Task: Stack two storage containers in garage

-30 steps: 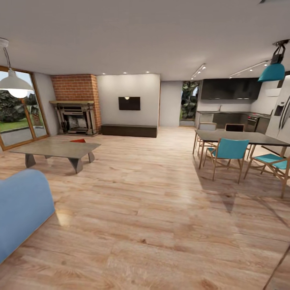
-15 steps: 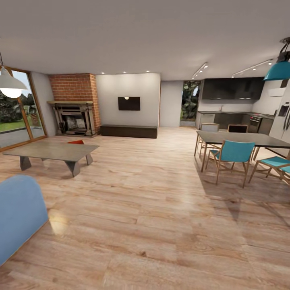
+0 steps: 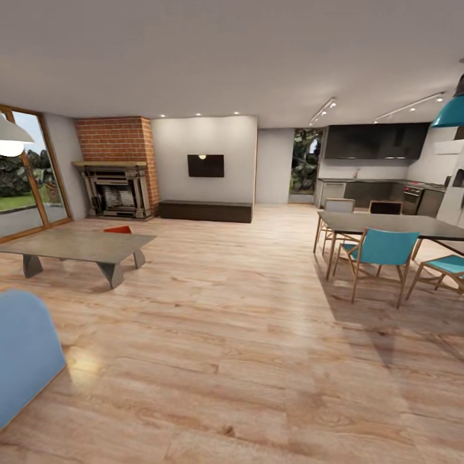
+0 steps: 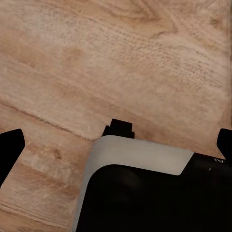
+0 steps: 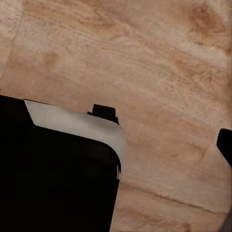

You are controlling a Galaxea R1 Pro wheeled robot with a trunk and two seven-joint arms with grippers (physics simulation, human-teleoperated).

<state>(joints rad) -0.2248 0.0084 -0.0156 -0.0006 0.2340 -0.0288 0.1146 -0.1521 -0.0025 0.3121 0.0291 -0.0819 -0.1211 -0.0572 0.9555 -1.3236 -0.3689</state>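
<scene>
I am in the living room, on its light wood plank floor (image 3: 225, 322). A corner of one orange-red storage container (image 3: 118, 229) peeks out behind the grey coffee table (image 3: 77, 245) at the left, in front of the brick fireplace (image 3: 116, 167). Most of that container is hidden by the table top. My left gripper (image 4: 116, 145) hangs over the planks, open, its two black fingertips (image 4: 10, 149) far apart and holding nothing. My right gripper (image 5: 116, 150) also hangs over bare planks and looks open, with one fingertip (image 5: 225, 145) at the picture's edge.
A blue sofa (image 3: 22, 351) stands close at the near left. A dark dining table (image 3: 393, 224) with teal chairs (image 3: 383, 248) fills the right. Glass doors (image 3: 26, 180) are at the far left and a kitchen (image 3: 374, 167) at the back right. My base (image 4: 145, 193) shows under both wrists.
The whole head view has shifted: the camera has advanced into the room, so the sofa and coffee table slide left and the dining set slides right. Nothing in the room has moved.
</scene>
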